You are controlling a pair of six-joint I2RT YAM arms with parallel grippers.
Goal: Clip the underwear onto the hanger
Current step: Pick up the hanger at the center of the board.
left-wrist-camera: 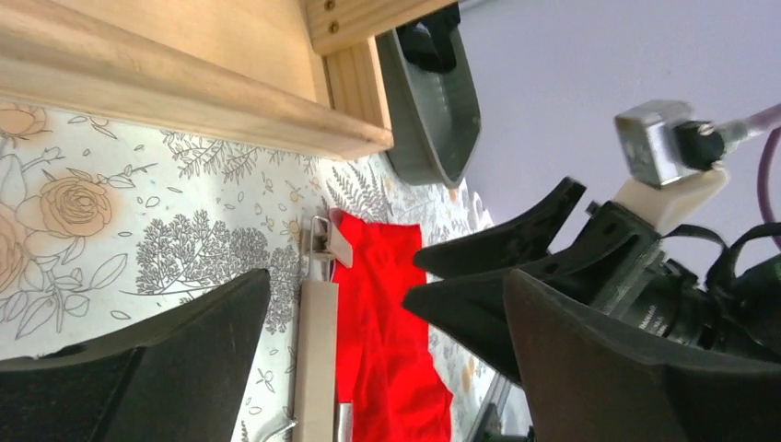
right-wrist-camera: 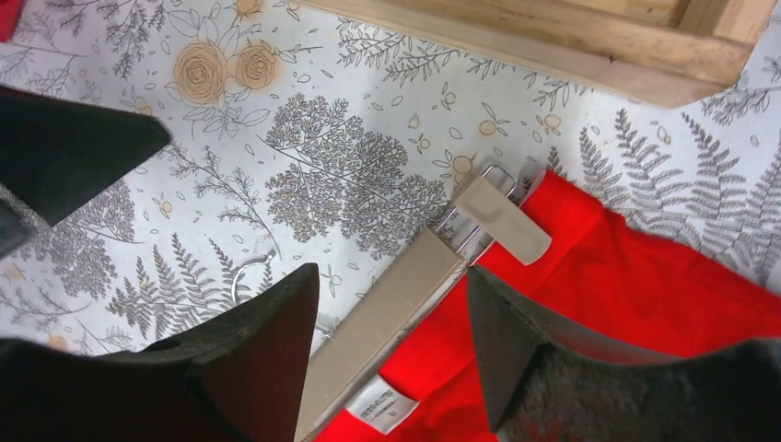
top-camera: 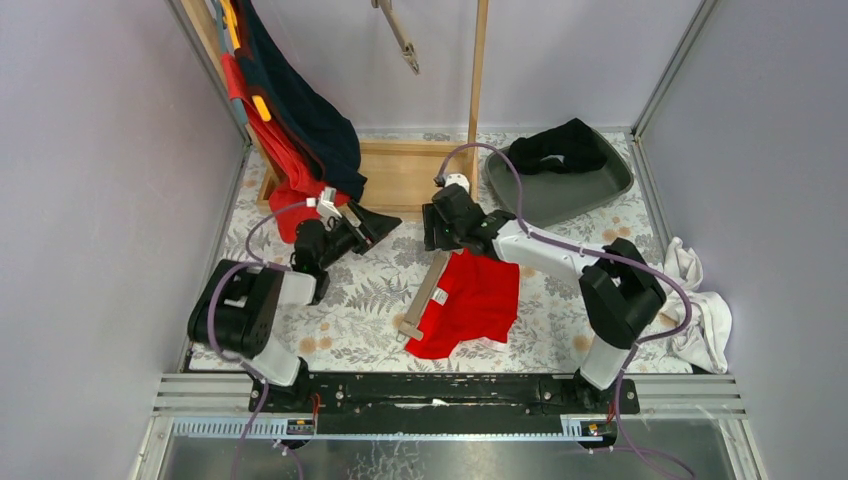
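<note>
Underwear (right-wrist-camera: 645, 285) shows a white label (right-wrist-camera: 382, 402), print unreadable, beside the hanger (right-wrist-camera: 387, 322).

I find nothing I can truly read. The clearest tag in sight is a small white label (right-wrist-camera: 382, 405) on the red underwear (right-wrist-camera: 645, 285), just beside the hanger bar (right-wrist-camera: 387, 304), and its grey print is too small for me to make out. From my left wrist I also see a short line of tiny white lettering (left-wrist-camera: 657, 318) on a black barrel (left-wrist-camera: 686, 322) on my right arm — it is blurred, and no word, brand or number comes clear.
</note>
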